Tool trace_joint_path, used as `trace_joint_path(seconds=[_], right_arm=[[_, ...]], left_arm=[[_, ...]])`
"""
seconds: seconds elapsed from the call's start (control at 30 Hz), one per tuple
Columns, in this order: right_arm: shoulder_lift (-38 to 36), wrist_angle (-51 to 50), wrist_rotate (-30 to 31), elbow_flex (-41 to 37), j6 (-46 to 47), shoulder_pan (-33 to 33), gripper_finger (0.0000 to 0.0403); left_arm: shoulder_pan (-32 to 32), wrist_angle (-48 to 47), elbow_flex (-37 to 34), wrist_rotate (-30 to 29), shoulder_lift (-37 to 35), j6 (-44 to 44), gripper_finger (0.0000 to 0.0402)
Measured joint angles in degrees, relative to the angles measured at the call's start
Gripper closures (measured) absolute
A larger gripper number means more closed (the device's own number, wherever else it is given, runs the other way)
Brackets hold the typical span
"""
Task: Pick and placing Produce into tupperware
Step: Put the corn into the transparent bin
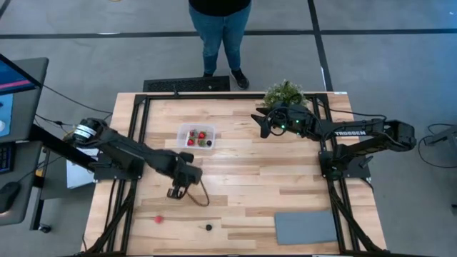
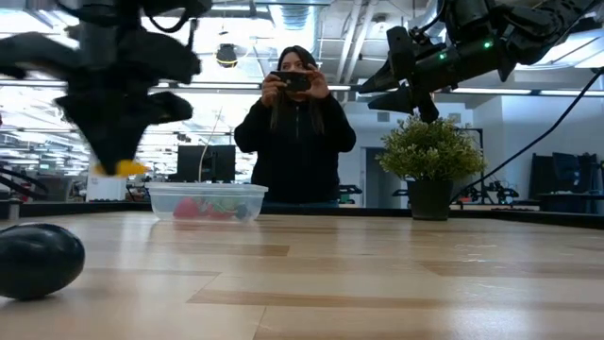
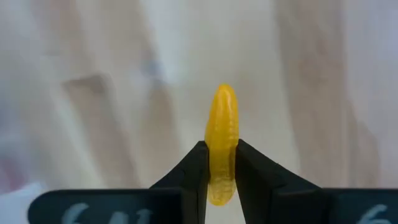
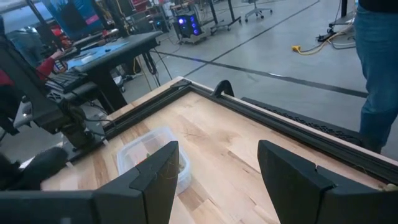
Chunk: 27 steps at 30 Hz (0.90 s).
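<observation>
From my remote station, I see the left gripper (image 1: 176,191) hanging over the middle-left of the wooden table (image 1: 243,178), its two fingers (image 3: 194,177) pinched on a small yellow banana-shaped piece (image 3: 221,143) that lies about level between them, its ends sticking out past the fingertips. In the low view that same yellow piece shows at the bottom of the gripper, lifted clear of the tabletop. The tupperware (image 1: 196,137), a clear rounded box, sits on the table toward the far side, near the left gripper but apart from it; inside it I make out red strawberry-like pieces (image 1: 193,137) and some greenish bits (image 1: 207,143). Two pieces of produce lie loose near the table's front edge, well apart from the box: a red one (image 1: 159,219) and a dark round berry (image 1: 208,228), the berry appearing large in the low view's foreground. The right gripper (image 1: 263,123) is held in the air at the far right, just beside a bushy green potted plant (image 1: 285,93), with its fingers (image 4: 155,171) spread wide and gripping nothing. A flat grey mat (image 1: 305,228) lies at the front right of the table. Beyond the far edge a person (image 2: 294,123) stands holding a phone (image 2: 293,81) up in both hands.
</observation>
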Motion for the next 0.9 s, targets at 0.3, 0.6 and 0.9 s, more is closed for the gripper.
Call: trace_joint_path(seconds=[0.3,0.6,0.9], right_arm=[[0.0,0.0,0.0,0.0,-0.2,-0.1,0.0159],[0.0,0.0,0.0,0.0,-0.5,-1.5,0.0159],[0.0,0.0,0.0,0.0,-0.7,-3.8,0.0159]], left_arm=[[15.1,0.0,2.6,-2.6,-6.2,5.2,0.0351],[30.1,2.4,4.2,-1.6,-6.2,13.7,0.0351],[37.7,6.1,4.3,3.9,-0.8,14.5,0.0351]])
